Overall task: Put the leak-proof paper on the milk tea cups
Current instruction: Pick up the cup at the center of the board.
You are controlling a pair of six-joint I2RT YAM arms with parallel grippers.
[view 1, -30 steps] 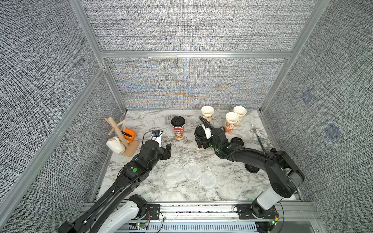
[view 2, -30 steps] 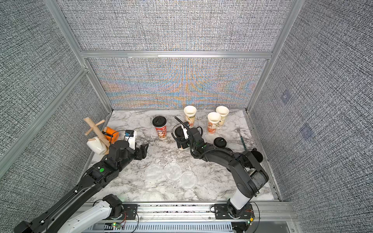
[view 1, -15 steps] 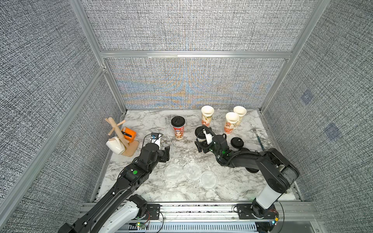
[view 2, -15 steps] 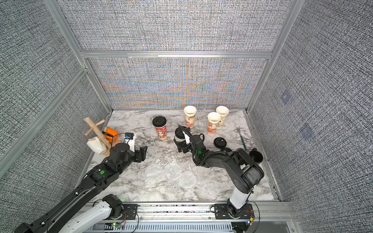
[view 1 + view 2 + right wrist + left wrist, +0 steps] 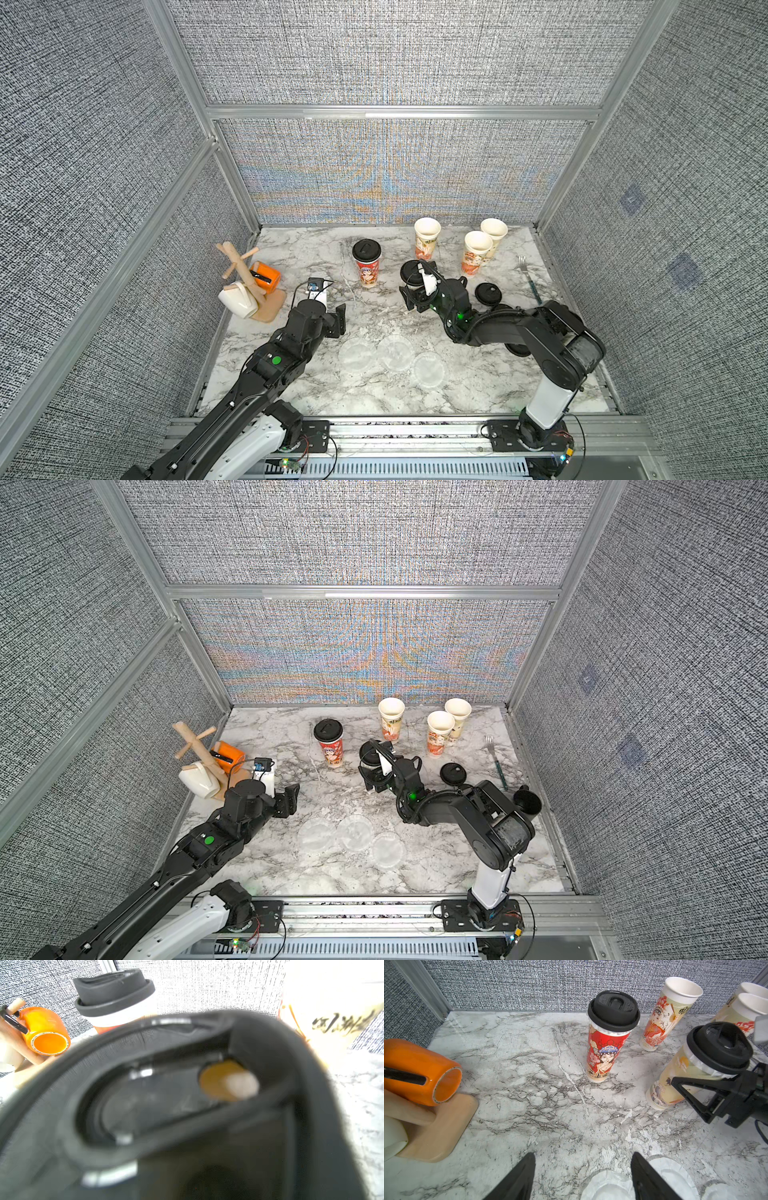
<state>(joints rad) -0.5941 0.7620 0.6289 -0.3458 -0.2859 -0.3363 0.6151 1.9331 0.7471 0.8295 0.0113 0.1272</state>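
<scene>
A marble surface (image 5: 291, 386) is sitting inside grey fabric walls (image 5: 374, 62). Three leak-proof paper discs (image 5: 395, 351) are lying flat toward its front, between the arms. Two more are showing as white frills under the black lids (image 5: 613, 1009) of two milk tea cups (image 5: 609, 1049). The left tool (image 5: 582, 1155) is hovering by the discs, spread and gripping nothing. The right tool (image 5: 415, 293) is straddling the second lidded cup (image 5: 675, 1084); I cannot tell whether it is squeezing. Three open cups (image 5: 476, 251) are standing at the back.
</scene>
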